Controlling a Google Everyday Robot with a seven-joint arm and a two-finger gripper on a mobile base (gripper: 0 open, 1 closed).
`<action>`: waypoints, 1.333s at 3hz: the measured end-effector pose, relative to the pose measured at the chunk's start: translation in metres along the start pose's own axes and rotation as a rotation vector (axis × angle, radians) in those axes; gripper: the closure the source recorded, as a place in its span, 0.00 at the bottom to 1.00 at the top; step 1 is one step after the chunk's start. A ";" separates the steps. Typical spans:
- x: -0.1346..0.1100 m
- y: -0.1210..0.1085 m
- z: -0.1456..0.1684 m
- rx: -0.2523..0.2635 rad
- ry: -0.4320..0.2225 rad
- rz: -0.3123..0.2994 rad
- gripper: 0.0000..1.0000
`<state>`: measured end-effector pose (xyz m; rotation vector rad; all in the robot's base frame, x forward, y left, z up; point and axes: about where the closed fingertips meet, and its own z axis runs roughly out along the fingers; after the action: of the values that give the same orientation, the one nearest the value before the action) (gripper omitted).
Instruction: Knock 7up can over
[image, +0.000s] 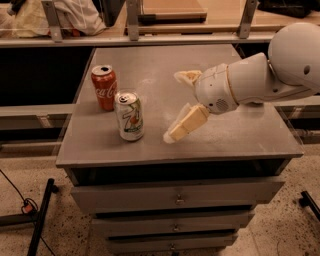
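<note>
The 7up can (129, 116) stands upright near the front left of the grey cabinet top (235, 135); it is white and green with a large "7" and a silver top. My gripper (172, 106) is just to the right of the can, at about its height, apart from it. It is open, with one tan finger (187, 76) at the back and the other tan finger (184, 125) at the front, both pointing left toward the can. It holds nothing.
A red Coca-Cola can (104, 86) stands upright just behind and left of the 7up can, nearly touching it. The cabinet has drawers (175, 197) below. A shelf with a railing (150, 37) runs along the back.
</note>
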<state>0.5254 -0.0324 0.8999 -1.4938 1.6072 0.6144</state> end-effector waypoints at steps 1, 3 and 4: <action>-0.008 0.000 0.031 -0.003 -0.090 0.016 0.00; -0.025 0.007 0.075 -0.056 -0.259 0.077 0.00; -0.031 0.019 0.087 -0.084 -0.314 0.082 0.00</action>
<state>0.5266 0.0587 0.8754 -1.3199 1.4175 0.9237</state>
